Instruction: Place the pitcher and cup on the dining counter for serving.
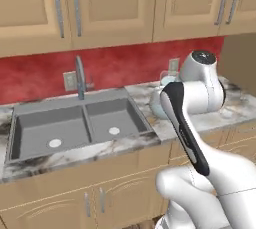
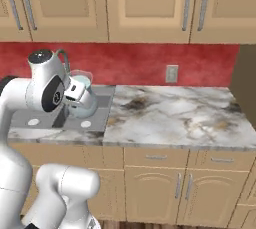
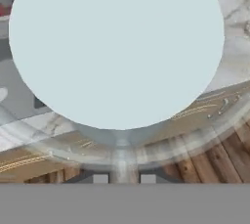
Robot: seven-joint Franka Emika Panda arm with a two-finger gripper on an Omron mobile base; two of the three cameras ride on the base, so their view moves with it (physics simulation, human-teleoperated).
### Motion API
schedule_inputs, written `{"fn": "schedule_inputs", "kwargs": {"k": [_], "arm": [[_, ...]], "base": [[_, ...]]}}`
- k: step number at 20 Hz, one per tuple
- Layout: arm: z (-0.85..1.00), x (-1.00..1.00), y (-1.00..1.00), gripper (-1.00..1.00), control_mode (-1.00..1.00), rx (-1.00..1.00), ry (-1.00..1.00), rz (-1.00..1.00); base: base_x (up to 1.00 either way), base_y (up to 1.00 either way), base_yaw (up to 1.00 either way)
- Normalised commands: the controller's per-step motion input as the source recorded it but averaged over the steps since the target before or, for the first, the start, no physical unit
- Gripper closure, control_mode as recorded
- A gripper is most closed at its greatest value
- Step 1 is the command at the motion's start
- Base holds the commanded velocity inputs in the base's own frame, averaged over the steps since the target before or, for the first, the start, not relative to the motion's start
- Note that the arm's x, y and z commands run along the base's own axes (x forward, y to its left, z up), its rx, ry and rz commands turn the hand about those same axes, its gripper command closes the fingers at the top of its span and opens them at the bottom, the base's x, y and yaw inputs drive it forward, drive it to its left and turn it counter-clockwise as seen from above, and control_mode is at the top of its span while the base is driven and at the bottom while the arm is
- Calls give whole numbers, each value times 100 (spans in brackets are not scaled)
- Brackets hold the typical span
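The large marble counter [image 2: 170, 110] with its grey double sink [image 1: 75, 123] fills the middle of both base views. One pale blue-grey translucent glassy pitcher [image 2: 82, 98] hangs at centre left of the right base view, above the sink's edge, with the two-finger gripper [image 3: 123, 178] clamped on its handle at the bottom of the hand view. This looks like the carrying step; next, a drive to the dining counter. One pitcher, one sink.
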Motion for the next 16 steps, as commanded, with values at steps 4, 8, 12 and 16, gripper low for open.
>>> {"fn": "schedule_inputs", "kwargs": {"k": [4, 8, 12, 16], "arm": [[0, 0, 0, 100, 100, 0, 0, 0], [0, 0, 0, 100, 100, 0, 0, 0], [0, 0, 0, 100, 100, 0, 0, 0], [0, 0, 0, 100, 100, 0, 0, 0]], "base": [[-34, 8, 100], [-12, 8, 100], [-10, 2, 100], [-10, 1, 100]]}}
